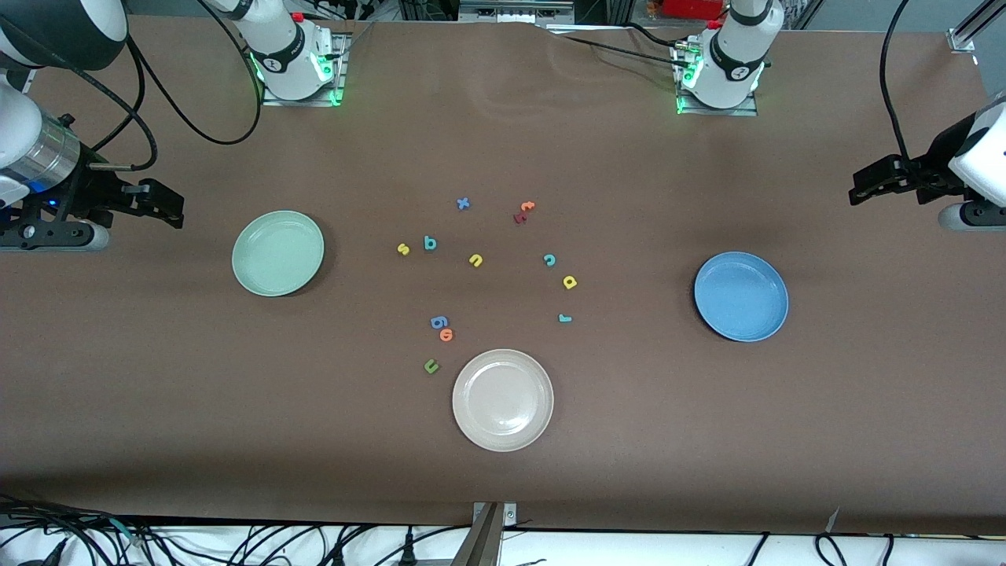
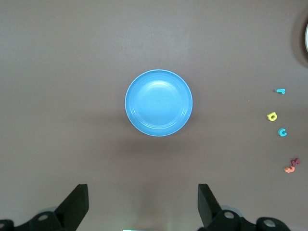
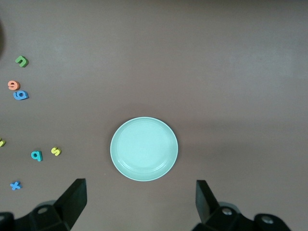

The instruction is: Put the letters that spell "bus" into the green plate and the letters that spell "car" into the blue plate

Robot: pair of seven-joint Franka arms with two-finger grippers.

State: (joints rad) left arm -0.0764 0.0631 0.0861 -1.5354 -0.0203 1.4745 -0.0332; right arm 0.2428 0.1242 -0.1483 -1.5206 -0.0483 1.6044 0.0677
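Lying in a loose scatter on the brown table (image 1: pixel 503 141), the foam letters all sit clear of the plates, and the beige-white plate (image 1: pixel 502 399) serves as the landmark, nearest the front camera of the three plates. Farther from the camera than that plate, toward the right arm's end, the yellow "s" (image 1: pixel 403 249), teal "b" (image 1: pixel 429 243) and yellow "u" (image 1: pixel 475 260) form a rough row. Toward the left arm's end from them, also farther from the camera than the beige-white plate, lie the teal "c" (image 1: pixel 549 260), yellow "a" (image 1: pixel 570 282) and teal "r" (image 1: pixel 564 318). Near the beige-white plate's rim on the right arm's side are the green "u" (image 1: pixel 431 365), the orange "e" (image 1: pixel 446 335) and the blue "g" (image 1: pixel 438 321), the last two touching or nearly so. Farthest from that plate sit a blue "x" (image 1: pixel 463 203) and an orange "t" (image 1: pixel 526 207) beside a dark red piece (image 1: pixel 519 218) whose shape is hard to read.

The green plate (image 1: pixel 278 252) lies well apart from the beige-white plate toward the right arm's end, holding nothing; the blue plate (image 1: pixel 741 295) lies toward the left arm's end, likewise bare. The right gripper (image 3: pixel 139 204) hangs by the green plate at the right arm's end, jaws spread wide, gripping nothing. The left gripper (image 2: pixel 143 207) hangs by the blue plate at the left arm's end, jaws equally wide and unladen.
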